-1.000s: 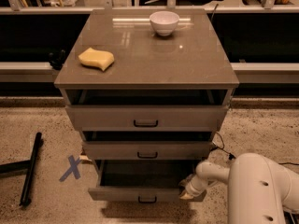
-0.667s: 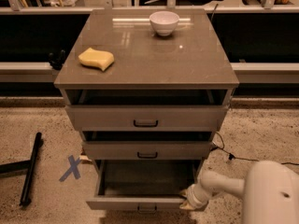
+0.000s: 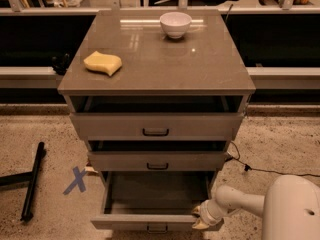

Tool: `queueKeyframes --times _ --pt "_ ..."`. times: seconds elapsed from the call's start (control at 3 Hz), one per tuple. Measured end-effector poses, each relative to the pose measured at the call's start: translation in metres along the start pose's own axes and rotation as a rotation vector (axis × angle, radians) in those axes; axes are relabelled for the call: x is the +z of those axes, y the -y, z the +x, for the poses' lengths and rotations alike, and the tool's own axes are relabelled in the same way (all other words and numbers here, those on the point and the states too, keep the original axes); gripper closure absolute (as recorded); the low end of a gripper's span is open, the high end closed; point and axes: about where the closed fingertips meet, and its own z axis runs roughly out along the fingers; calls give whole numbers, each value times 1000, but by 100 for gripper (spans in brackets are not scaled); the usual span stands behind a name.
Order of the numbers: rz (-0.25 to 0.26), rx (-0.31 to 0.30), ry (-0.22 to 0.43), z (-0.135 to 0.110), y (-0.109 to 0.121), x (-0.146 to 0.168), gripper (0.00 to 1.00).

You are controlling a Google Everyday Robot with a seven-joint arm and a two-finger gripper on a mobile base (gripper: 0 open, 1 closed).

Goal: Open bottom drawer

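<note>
The bottom drawer (image 3: 130, 222) — grey-beige, flat-fronted — sits well out; the white gripper (image 3: 201, 218) is at its right end, jaws seemingly pinching the front to pull.

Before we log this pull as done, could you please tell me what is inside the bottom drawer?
The grey-beige flat-fronted bottom drawer shows only a bare dark floor; its rear part is hidden under the mid-sized drawer front. The claw is at its front's right end.

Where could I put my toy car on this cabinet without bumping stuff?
The cabinet top has a big bare patch in front of the white bowl and right of the yellow sponge. The pulled-out bottom drawer looks bare inside too. It's crowded at that drawer's front right corner, where the end effector sits.
</note>
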Motion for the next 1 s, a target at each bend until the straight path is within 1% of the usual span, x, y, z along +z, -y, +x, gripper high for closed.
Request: queueKeyframes --times 0.33,0.67,1.0 --pt "10 14 88 -5 -35 10 100" --pt "13 16 102 -3 -38 10 74" --pt "13 16 102 -3 -38 10 51"
